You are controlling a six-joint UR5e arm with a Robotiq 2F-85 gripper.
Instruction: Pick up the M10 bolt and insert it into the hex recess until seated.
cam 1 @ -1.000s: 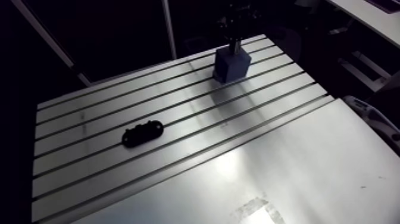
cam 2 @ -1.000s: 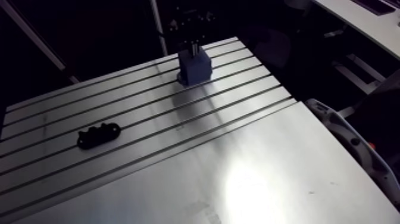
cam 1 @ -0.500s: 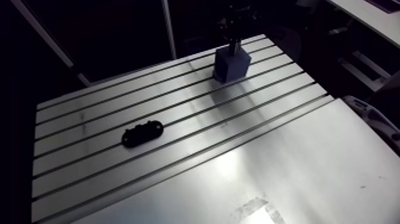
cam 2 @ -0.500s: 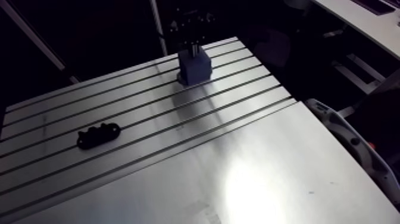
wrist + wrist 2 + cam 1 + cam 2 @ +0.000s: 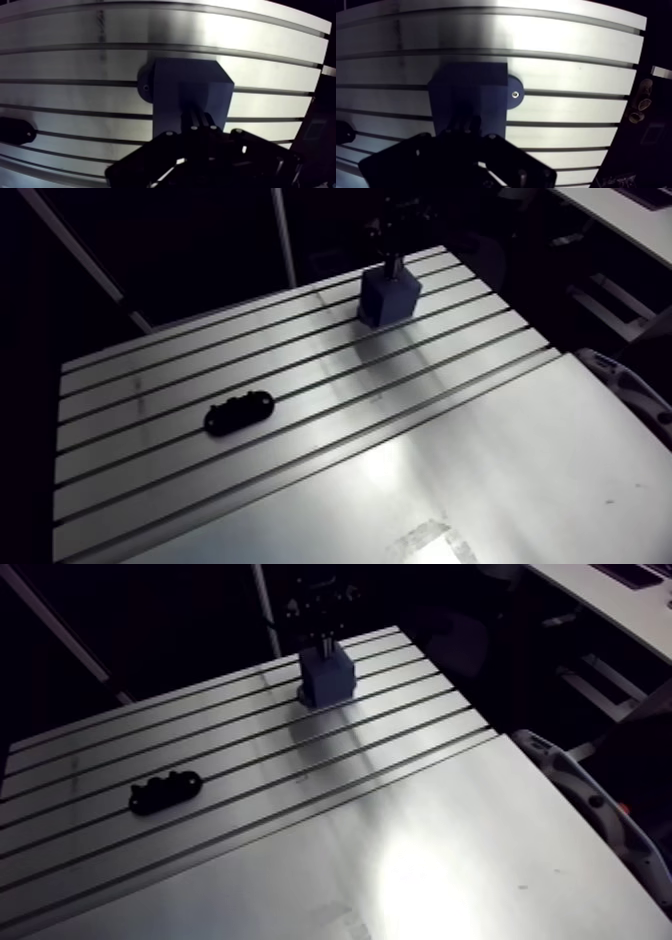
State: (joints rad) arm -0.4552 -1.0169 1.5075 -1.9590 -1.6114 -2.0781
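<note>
Arm view: black bracket (image 5: 239, 411), blue block (image 5: 388, 298)

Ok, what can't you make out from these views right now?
Hex recess: wrist view, hidden under the gripper over the blue block.
M10 bolt: arm view, too small and dark to tell from the gripper.
Black part: arm view, too small to identify; wrist view, cut by the edge.

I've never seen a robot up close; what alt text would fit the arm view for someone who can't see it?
The robot's gripper hangs right above a dark blue block standing near the far edge of a slotted aluminium table. A small black oblong part lies by itself on the table, well apart from the block.
</note>
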